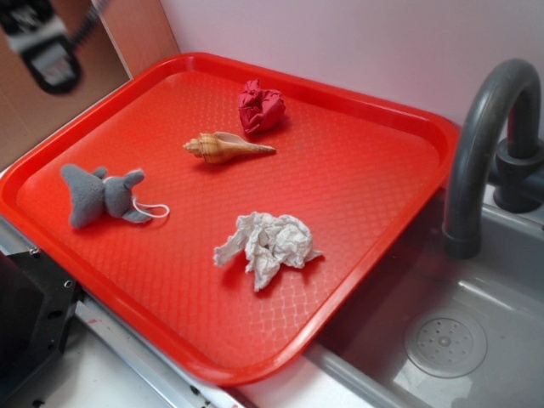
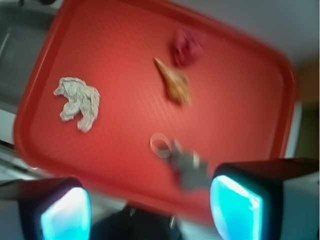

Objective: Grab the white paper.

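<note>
The white paper [image 1: 270, 245] [image 2: 78, 103] is a crumpled wad with ragged corners, lying on the red tray [image 1: 374, 183] [image 2: 250, 100] near its front right edge. My gripper [image 1: 47, 47] [image 2: 150, 207] hangs high above the tray's far left corner, well away from the paper. In the wrist view its two cyan pads [image 2: 235, 206] stand wide apart with nothing between them, so it is open. That view is blurred.
On the tray also lie a tan seashell [image 1: 225, 147] [image 2: 174, 82], a crumpled red paper ball [image 1: 260, 107] [image 2: 186, 46] and a grey plush toy [image 1: 102, 194] [image 2: 189, 167]. A grey faucet [image 1: 484, 136] and sink [image 1: 446, 340] stand to the right.
</note>
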### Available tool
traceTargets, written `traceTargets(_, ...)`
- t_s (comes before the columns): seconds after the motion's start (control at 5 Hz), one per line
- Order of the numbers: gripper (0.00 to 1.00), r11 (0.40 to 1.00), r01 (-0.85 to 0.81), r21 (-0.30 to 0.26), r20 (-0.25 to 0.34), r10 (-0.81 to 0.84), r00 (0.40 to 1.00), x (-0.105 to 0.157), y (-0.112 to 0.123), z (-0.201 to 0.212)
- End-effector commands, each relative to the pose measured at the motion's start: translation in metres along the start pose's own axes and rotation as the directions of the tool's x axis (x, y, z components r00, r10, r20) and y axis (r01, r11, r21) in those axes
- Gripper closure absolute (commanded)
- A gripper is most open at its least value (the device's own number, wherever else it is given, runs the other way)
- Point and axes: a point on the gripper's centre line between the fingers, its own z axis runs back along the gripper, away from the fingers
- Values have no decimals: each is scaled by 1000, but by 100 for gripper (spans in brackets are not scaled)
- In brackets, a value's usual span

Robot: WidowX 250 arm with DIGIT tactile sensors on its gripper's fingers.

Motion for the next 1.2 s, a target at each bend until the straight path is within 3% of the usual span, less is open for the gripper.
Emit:
traceTargets(0.0, 0, 992, 118, 53, 24, -119, 993, 33, -30, -43)
traceTargets(0.2, 0, 999, 44, 15, 57, -45, 997, 49, -42, -73)
traceTargets(0.4, 0, 1000, 5, -10, 48, -4, 999, 61, -50, -92)
traceTargets(0.6, 0, 998, 6, -55, 12, -5, 1000, 71, -60, -117)
traceTargets(0.8, 0, 999, 25, -48, -50, -28, 998, 73, -66, -139)
traceTargets(1.0, 0, 989, 50, -136, -93, -63, 994, 73, -73, -162)
